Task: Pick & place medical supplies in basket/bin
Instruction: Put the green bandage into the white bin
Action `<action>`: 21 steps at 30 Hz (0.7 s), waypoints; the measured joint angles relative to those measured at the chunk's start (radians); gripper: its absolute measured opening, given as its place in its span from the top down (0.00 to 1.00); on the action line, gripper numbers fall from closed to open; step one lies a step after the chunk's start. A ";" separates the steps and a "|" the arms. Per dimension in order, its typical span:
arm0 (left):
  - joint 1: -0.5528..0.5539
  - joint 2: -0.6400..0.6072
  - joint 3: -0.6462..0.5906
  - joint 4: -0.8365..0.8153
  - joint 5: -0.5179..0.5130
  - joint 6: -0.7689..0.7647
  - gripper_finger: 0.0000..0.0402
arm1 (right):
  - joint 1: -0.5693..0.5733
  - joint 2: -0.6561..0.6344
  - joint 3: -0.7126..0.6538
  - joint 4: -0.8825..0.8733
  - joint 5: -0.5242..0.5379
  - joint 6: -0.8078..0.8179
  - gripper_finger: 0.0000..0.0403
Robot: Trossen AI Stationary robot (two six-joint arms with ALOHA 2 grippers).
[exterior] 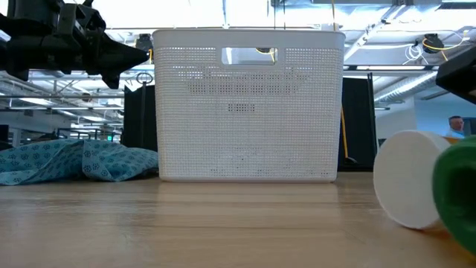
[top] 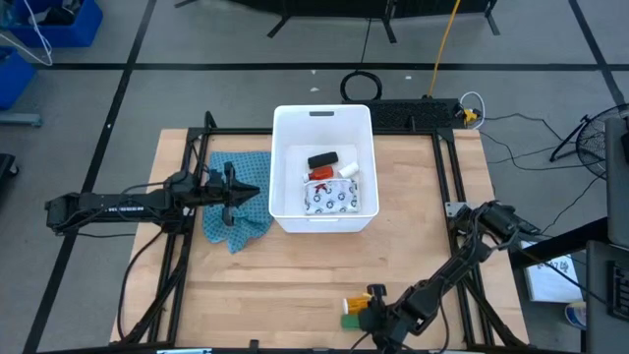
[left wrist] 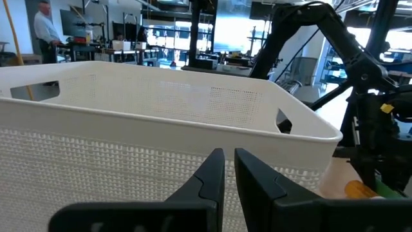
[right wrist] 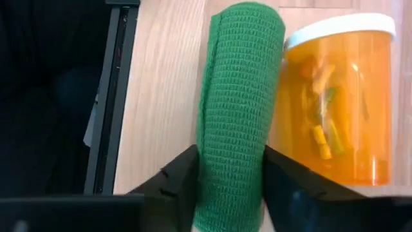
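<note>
The white tub (top: 324,218) stands mid-table and is in the middle of the low view (exterior: 248,104). Inside it lie the black packet (top: 322,159), the red bottle (top: 321,174), the white cylinder (top: 349,170) and the white patterned pouch (top: 330,198). My left gripper (top: 239,193) (left wrist: 230,158) hovers shut and empty beside the tub's left wall, above the teal cloth (top: 236,218). My right gripper (top: 367,315) (right wrist: 232,187) is low at the near edge, shut on the green packet (right wrist: 238,109). The orange vial (right wrist: 338,103) lies on its side right against that packet, its white cap (exterior: 407,179) facing the low camera. My right gripper pinches the green packet, a knitted roll, between its two fingers (right wrist: 177,183). The pads sit on the long sides of the roll's end nearest the wrist (right wrist: 232,164). The fingers come in low from the table's right and lie along the roll. Its far end reaches past the fingertips beside the vial.
A black frame rail (right wrist: 109,96) runs along the table close to the right gripper. Blue crates (top: 59,25) sit on the floor beyond the far left corner. Bare wood (top: 295,275) lies between the tub and the near edge. A person (left wrist: 46,29) stands in the room behind.
</note>
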 joint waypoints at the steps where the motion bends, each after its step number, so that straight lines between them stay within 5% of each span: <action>1: 0.000 0.000 0.000 0.000 0.000 0.000 0.90 | -0.003 -0.001 0.000 -0.005 -0.004 0.005 0.69; 8: 0.000 0.000 0.000 0.000 0.000 0.000 0.90 | -0.008 -0.052 -0.002 0.039 -0.013 -0.092 0.89; 17: 0.000 0.000 0.000 0.000 0.000 0.003 0.90 | -0.046 -0.303 -0.004 0.130 0.051 -0.526 0.83; 21: 0.000 0.000 0.000 0.001 0.000 0.007 0.90 | -0.126 -0.451 -0.120 0.241 0.048 -0.690 0.84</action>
